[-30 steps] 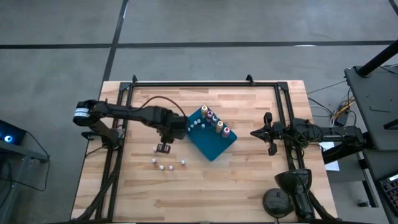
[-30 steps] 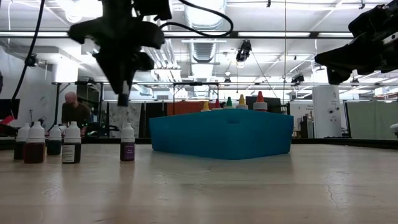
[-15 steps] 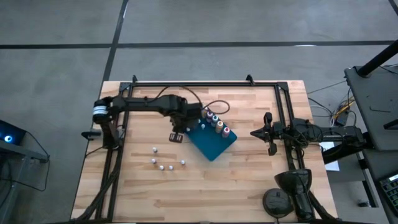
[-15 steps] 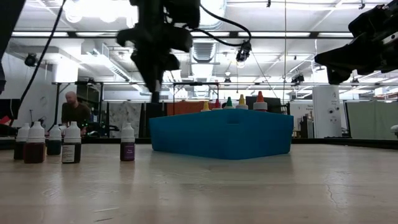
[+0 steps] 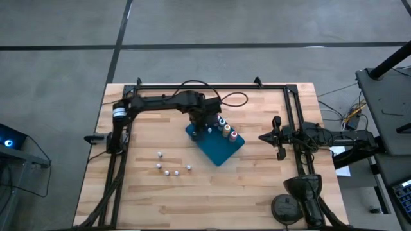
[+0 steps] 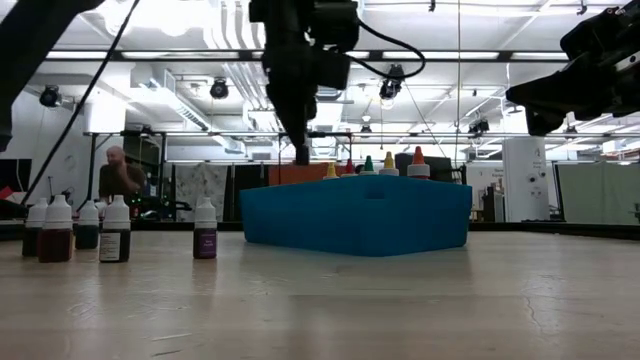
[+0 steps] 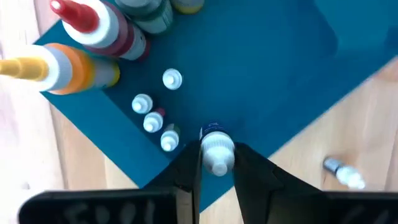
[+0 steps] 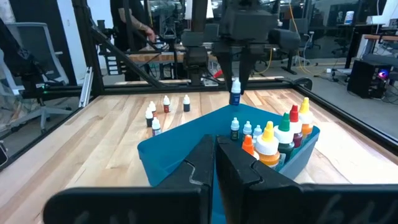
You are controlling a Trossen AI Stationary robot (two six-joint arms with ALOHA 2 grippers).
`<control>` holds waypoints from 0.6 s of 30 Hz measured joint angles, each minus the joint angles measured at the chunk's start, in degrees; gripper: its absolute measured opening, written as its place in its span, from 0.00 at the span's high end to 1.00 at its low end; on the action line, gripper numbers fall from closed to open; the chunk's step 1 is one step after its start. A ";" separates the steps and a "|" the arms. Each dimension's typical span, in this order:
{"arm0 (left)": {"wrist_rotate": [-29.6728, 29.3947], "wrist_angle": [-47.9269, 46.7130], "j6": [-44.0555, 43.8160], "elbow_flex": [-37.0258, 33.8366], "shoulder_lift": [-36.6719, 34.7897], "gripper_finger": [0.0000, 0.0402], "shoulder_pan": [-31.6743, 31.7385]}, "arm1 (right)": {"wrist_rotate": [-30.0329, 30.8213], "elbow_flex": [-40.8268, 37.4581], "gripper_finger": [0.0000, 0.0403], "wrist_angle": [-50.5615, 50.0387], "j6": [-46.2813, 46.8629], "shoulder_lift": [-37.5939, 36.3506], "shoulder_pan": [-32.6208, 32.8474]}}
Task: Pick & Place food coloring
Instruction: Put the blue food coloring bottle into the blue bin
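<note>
Wooden table (image 5: 257,186), left jaws (image 7: 216,163) gripping small bottle (image 7: 217,148)

Your two arms are built of dark, near-black segmented links. The left arm (image 5: 164,101) carries a silvery-white band near its shoulder joint, and a thin black cable loops loosely above its forearm. Its left claw (image 7: 216,169) ends in two flat, dark fingers (image 7: 186,177) with squared edges. The right arm (image 5: 321,136) is equally dark and blocky, and its right claw (image 8: 215,163) shows two plain black, wedge-shaped fingers.
</note>
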 joint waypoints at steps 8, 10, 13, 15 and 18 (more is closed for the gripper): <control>0.05 0.15 -6.46 1.80 2.87 0.88 0.00 | 0.01 0.00 0.98 0.02 0.00 -0.01 0.00; 0.03 0.81 -8.06 0.85 2.90 0.88 -0.02 | -0.02 0.00 0.98 0.02 0.05 -0.01 0.00; 0.05 2.55 -8.73 -0.87 2.90 0.88 -0.11 | -0.02 0.00 0.98 0.00 -0.02 -0.01 0.00; 0.02 3.20 -9.26 -1.73 2.90 0.88 -0.13 | -0.01 0.00 0.98 0.02 0.07 -0.01 0.00; 0.03 5.61 -9.88 -3.12 2.90 0.88 -0.15 | -0.02 0.00 0.98 0.02 0.00 -0.01 0.00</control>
